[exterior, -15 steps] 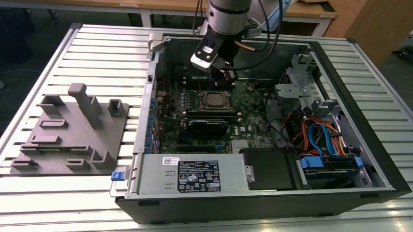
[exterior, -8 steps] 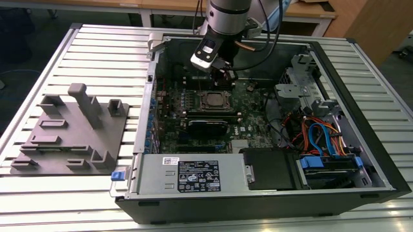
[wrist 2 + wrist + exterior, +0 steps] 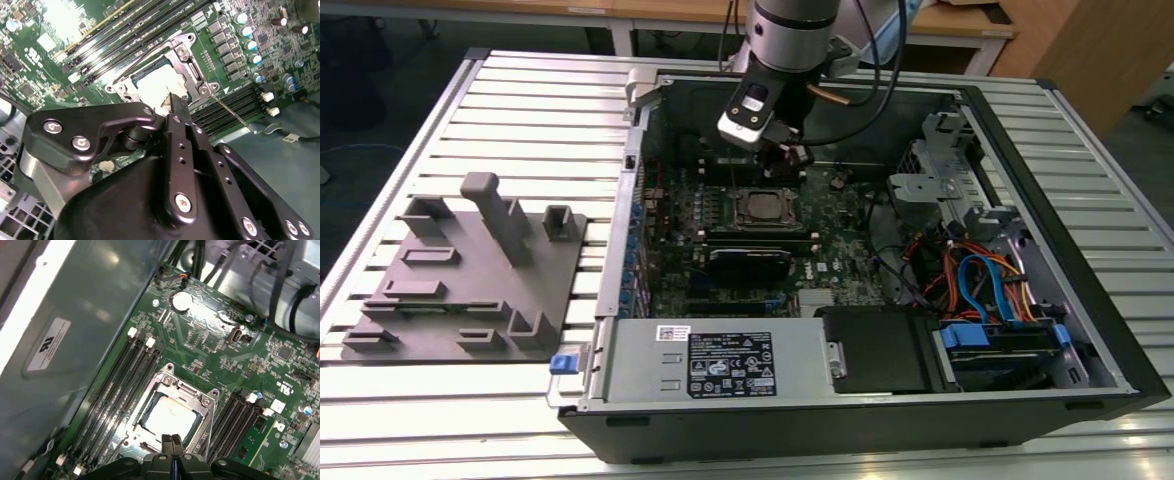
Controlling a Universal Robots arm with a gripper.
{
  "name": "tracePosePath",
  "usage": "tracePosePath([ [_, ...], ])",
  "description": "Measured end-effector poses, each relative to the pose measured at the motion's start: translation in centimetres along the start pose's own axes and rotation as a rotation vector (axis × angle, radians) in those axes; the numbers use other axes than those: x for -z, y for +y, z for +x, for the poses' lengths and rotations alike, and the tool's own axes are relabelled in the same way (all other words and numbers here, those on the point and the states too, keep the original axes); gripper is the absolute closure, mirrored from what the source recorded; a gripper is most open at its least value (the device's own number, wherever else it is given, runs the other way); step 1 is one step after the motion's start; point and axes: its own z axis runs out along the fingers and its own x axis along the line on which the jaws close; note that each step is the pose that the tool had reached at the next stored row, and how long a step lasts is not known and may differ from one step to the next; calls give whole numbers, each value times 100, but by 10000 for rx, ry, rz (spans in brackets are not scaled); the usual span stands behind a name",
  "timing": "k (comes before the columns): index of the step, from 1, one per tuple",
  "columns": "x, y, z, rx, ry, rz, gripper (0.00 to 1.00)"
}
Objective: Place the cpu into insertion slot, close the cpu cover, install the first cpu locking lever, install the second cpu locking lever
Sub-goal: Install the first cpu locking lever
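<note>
The cpu [image 3: 169,417] lies in the insertion slot [image 3: 765,208], its pale silver top bright in both wrist views. The cpu cover [image 3: 189,390] lies flat around it as a silvery frame, also seen as the cpu cover [image 3: 187,55]. A thin wire lever [image 3: 232,112] runs out from one socket corner over the memory slots. Another lever [image 3: 142,56] bends along the opposite side. My gripper [image 3: 789,158] hangs just above the far edge of the socket. Its black fingertips [image 3: 177,101] are pressed together with nothing between them, right over the cpu's edge; the gripper [image 3: 172,440] shows the same.
The open computer case [image 3: 1067,200] encloses the motherboard. Black memory slots [image 3: 125,385] flank the socket, and a long black card [image 3: 750,262] lies just in front of it. Coloured cables [image 3: 987,285] crowd the exterior view's right. A grey fixture plate [image 3: 467,285] sits on the table at its left.
</note>
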Motion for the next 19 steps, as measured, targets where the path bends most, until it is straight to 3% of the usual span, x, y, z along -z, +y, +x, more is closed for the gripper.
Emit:
tracePosePath([
  [7, 0, 0, 0, 967, -16, 8, 90],
  [19, 0, 0, 0, 977, -16, 9, 90],
])
